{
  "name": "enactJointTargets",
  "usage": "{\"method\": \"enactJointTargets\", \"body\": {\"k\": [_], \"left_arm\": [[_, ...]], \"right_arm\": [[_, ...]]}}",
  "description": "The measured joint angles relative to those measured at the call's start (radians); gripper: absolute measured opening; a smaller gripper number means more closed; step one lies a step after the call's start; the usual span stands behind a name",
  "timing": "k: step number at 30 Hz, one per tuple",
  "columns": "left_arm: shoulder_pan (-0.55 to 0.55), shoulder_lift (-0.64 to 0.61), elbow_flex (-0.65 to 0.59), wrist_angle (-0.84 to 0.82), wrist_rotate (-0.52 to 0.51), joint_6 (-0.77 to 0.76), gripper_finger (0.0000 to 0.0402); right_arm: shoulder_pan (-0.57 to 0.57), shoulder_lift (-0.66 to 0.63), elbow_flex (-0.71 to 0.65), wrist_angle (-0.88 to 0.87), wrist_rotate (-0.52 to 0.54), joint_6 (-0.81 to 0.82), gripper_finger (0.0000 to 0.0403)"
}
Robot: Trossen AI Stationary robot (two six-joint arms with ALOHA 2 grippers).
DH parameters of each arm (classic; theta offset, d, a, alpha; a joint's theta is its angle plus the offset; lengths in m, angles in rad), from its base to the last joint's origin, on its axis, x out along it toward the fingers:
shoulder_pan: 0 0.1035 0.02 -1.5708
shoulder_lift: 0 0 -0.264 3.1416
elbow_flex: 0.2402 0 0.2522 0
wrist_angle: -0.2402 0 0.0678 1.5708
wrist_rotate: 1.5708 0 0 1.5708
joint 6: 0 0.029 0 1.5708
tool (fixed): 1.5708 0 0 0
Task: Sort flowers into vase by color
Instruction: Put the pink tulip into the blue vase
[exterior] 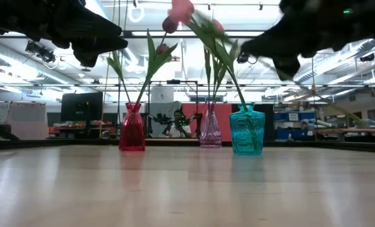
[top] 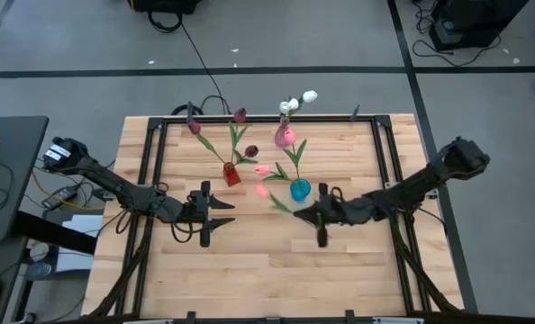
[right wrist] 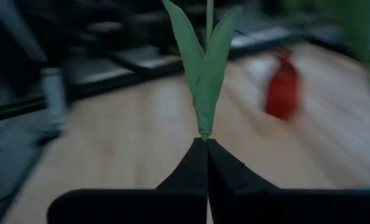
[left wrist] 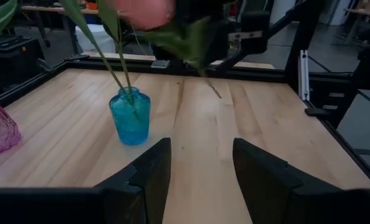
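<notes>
Three vases stand mid-table. A red vase [top: 231,174] holds maroon flowers [top: 240,115]. A pink vase [top: 285,137] holds white flowers [top: 290,105]. A teal vase [top: 300,189] holds two pink flowers [top: 263,169]. My right gripper [top: 296,214] is just on the near side of the teal vase and is shut on another pink flower [top: 261,189], whose head is blurred in the left wrist view [left wrist: 138,9]. My left gripper [top: 221,214] stands open above the table, on the near side of the red vase, with nothing between its fingers [left wrist: 154,168]. My right gripper pinches the pink flower's thin stem just below the base of its two green leaves [right wrist: 204,134], between the free ends of its two shut fingers. The fingers come from the table's right, nearly level, in line with the stem. The flower is lifted clear, its head toward the table's left.
A black rail frame [top: 159,121] runs round the wooden table top. The near half of the table [top: 267,279] is bare wood. Cables lie on the floor beyond the far edge [top: 195,54].
</notes>
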Motion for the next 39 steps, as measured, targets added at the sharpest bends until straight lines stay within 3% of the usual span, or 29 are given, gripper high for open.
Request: {"method": "enactJointTargets", "body": {"k": [7,9,13,15,22,29,39], "left_arm": [[0.000,0.000,0.000,0.003,0.000,0.001,0.0178],[0.000,0.000,0.000,0.003,0.000,0.001,0.0178],[0.000,0.000,0.000,0.013,0.000,0.001,0.0178],[0.000,0.000,0.000,0.016,0.000,0.001,0.0178],[0.000,0.000,0.000,0.019,0.000,0.008,0.0178],[0.000,0.000,0.000,0.018,0.000,0.008,0.0178],[0.000,0.000,0.000,0.005,0.000,0.008,0.0177]], "right_arm": [[0.040,-0.024,-0.117,0.395,-0.253,-0.269,0.0003],[0.041,-0.027,-0.131,0.474,-0.197,-0.343,0.0003],[0.018,-0.028,-0.135,0.568,0.053,-0.502,0.0003],[-0.005,-0.028,-0.135,0.644,0.097,-0.582,0.0003],[-0.123,0.020,-0.129,0.920,-0.017,-0.717,0.0003],[-0.232,0.169,-0.032,0.925,-0.050,-0.724,0.0003],[-0.265,0.304,0.039,0.925,-0.029,-0.789,0.0002]]}}
